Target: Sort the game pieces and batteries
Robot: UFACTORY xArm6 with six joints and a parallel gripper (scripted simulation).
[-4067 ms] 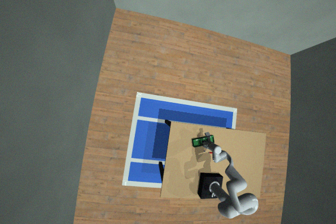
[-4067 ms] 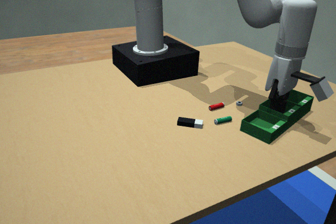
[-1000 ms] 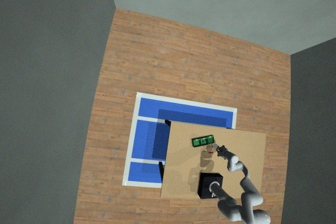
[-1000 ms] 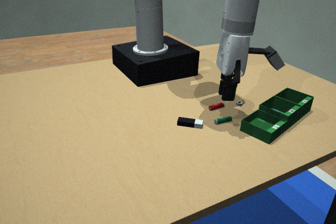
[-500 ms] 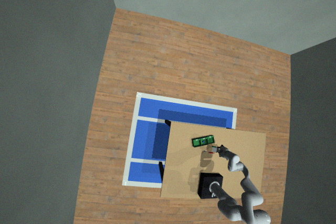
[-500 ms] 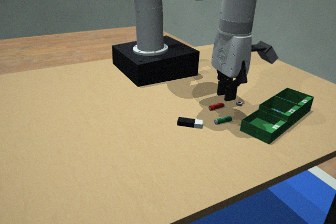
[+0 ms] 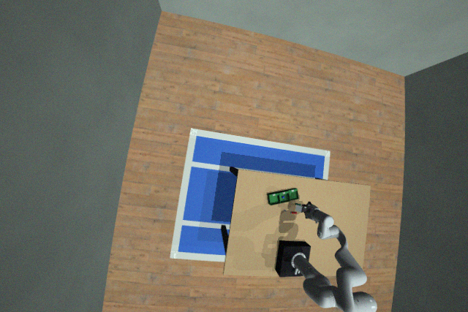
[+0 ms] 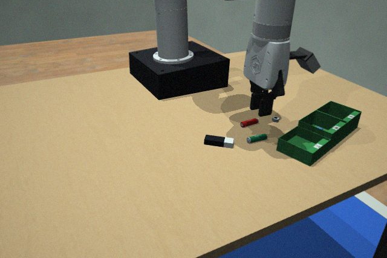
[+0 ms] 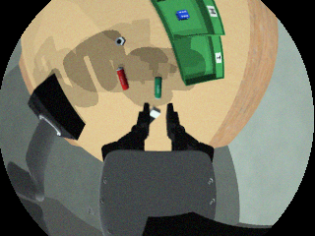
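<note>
A red battery (image 8: pixel 249 122) and a green battery (image 8: pixel 256 138) lie on the table left of a green row of three bins (image 8: pixel 318 130). The bin labels are too small to read. A small blue piece (image 8: pixel 319 127) lies in the middle bin. My gripper (image 8: pixel 263 110) points down well above the table, over the area of the batteries and the USB stick. Its fingers stand partly open with nothing between them. The wrist view shows the red battery (image 9: pixel 121 78), the green battery (image 9: pixel 157 87), the bins (image 9: pixel 191 15) and the gripper (image 9: pixel 157 113).
A black and white USB stick (image 8: pixel 219 141) lies left of the green battery. The arm's black base (image 8: pixel 178 69) stands behind. The table's front edge runs close to the right of the bins, with a blue mat on the floor below.
</note>
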